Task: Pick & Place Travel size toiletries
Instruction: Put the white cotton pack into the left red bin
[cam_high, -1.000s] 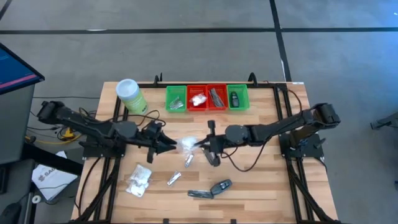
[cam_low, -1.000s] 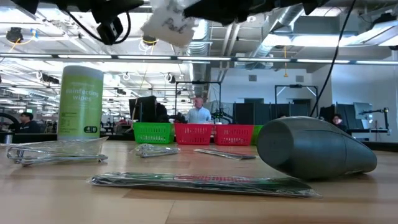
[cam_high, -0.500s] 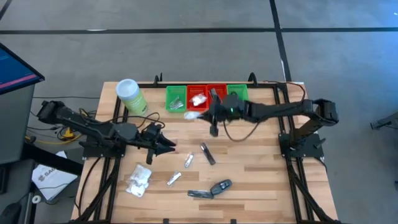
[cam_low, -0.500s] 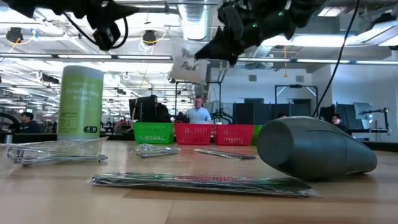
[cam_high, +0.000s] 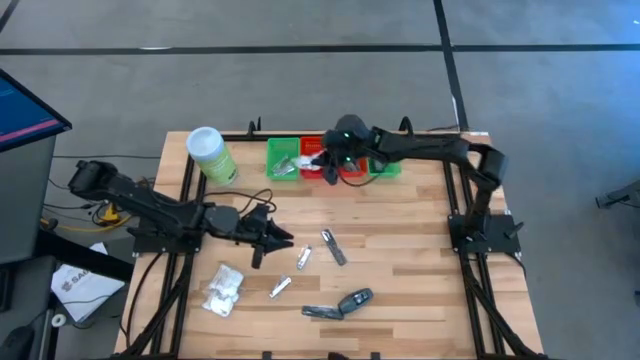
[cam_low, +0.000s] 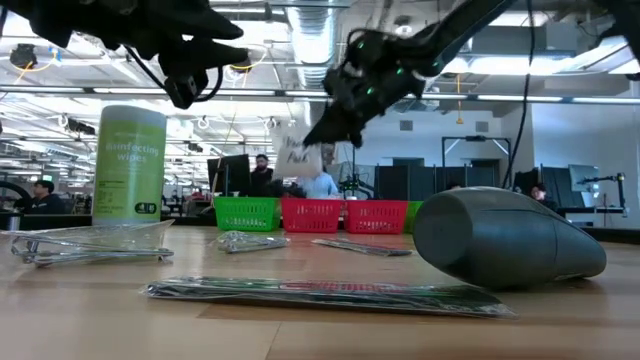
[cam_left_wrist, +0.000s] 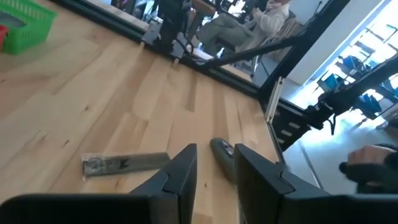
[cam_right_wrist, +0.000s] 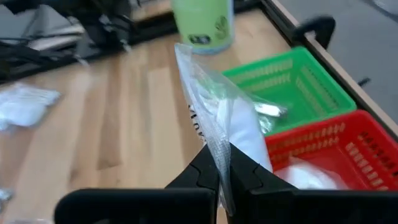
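My right gripper (cam_high: 326, 160) is shut on a white crinkly packet (cam_high: 312, 160), one of the travel size toiletries, above the left red tray (cam_high: 316, 172) at the table's far edge. The same packet (cam_low: 296, 156) shows in the low view. My left gripper (cam_high: 287, 238) hovers open and empty over the table's middle. Just beyond its fingers lie a silver sachet (cam_left_wrist: 124, 165) and a slim dark piece (cam_left_wrist: 221, 149). More white packets (cam_high: 222, 290), another sachet (cam_high: 279, 288) and dark pieces (cam_high: 355, 299) lie flat on the near part of the table. My right gripper pinches the packet's clear plastic edge (cam_right_wrist: 219, 155) between its two fingers. The fingers come from the table's right, slanting down. The packet (cam_right_wrist: 227, 118) hangs below the fingers (cam_low: 330, 120), lifted clear above the red tray.
Four small trays stand in a row at the far edge: green (cam_high: 283, 158), red, red (cam_high: 348, 155), green (cam_high: 382, 157), each with items inside. A tall light-green canister (cam_high: 210, 155) stands to their left. Bare wood lies between the trays and the loose items.
My right gripper has carried the packet from the table's middle toward the far edge, rolling as it went, and now holds it over the left red tray. My left gripper has sunk a little and moved slightly toward the table's right, staying empty.
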